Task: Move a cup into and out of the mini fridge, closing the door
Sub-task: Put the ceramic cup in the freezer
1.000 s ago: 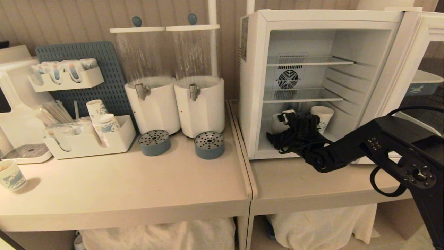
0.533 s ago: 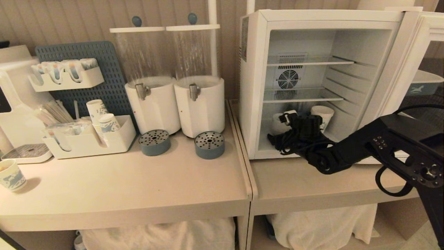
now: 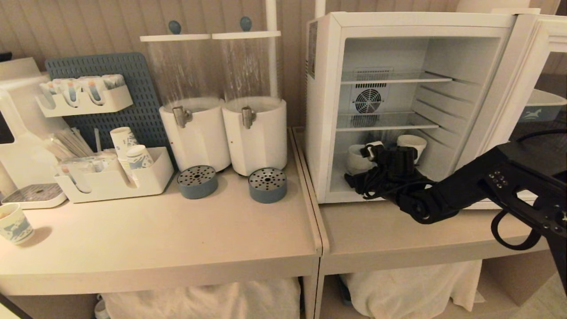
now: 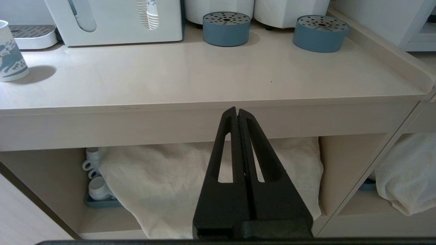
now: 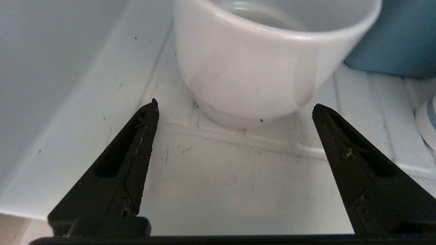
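The mini fridge stands on the right table with its door swung wide open to the right. On the fridge floor, at the left, sits the white cup, upright. My right gripper reaches into the bottom compartment, open. The cup stands just ahead of its fingertips, and only bare fridge floor lies between them. My left gripper is shut on nothing, parked low in front of the left table's edge.
Another white cup stands deeper right in the fridge, and a blue object sits beside the cup. Clear shelves hang above. Two drink dispensers, drip trays, an organiser with paper cups and a printed cup fill the left table.
My right arm has drawn back slightly, toward the right in the head view, uncovering more of the cup. Its fingers stay wide open. The left arm has not moved.
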Available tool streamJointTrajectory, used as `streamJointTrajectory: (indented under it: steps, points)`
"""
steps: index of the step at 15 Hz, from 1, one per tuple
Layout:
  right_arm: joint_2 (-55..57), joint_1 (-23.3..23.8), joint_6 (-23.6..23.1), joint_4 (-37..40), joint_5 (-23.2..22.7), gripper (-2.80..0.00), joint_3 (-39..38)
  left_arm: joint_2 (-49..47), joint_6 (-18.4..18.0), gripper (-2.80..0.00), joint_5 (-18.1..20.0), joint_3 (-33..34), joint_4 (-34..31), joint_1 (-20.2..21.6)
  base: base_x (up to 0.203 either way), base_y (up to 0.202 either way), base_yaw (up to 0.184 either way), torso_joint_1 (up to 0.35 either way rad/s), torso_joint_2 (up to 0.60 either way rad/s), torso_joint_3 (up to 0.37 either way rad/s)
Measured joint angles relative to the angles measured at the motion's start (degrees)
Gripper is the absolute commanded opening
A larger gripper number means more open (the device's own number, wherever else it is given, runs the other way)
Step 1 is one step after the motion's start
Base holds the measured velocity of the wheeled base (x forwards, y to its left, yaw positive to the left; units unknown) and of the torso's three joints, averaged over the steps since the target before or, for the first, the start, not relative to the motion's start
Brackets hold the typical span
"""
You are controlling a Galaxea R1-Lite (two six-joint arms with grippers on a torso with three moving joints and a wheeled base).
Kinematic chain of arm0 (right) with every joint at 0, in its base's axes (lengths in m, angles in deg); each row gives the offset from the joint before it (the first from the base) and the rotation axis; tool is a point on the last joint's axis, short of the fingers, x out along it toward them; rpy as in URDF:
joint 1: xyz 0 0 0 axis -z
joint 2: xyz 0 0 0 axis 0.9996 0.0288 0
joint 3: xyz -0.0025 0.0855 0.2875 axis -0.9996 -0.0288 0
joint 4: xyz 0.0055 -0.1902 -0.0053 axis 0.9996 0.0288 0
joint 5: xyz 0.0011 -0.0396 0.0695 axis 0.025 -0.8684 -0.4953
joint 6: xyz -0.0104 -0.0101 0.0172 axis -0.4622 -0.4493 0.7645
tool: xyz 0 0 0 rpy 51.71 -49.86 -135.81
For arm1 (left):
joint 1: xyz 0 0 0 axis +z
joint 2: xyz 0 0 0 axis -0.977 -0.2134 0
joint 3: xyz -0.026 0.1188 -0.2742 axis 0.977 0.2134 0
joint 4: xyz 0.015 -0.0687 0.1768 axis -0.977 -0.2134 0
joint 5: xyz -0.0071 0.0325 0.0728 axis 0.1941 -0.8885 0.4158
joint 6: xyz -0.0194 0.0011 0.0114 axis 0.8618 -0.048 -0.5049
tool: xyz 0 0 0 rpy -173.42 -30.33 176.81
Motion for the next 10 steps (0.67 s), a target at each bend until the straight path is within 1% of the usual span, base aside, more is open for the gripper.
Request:
streamJointTrajectory:
  steps: [5,10]
  points:
    - [-1.79,0.00,0.02,-0.39,0.02,0.00,-1.40,0.00,0.00,-2.80,0.00,0.00,-0.04,0.00,0.000,0.000,0.000,0.000,0.00,0.000]
    - [-3.95,0.00,0.13,-0.68,-0.06,0.00,-4.90,0.00,-0.05,-2.80,-0.02,0.00,0.00,0.00,0.000,0.000,0.000,0.000,0.00,0.000]
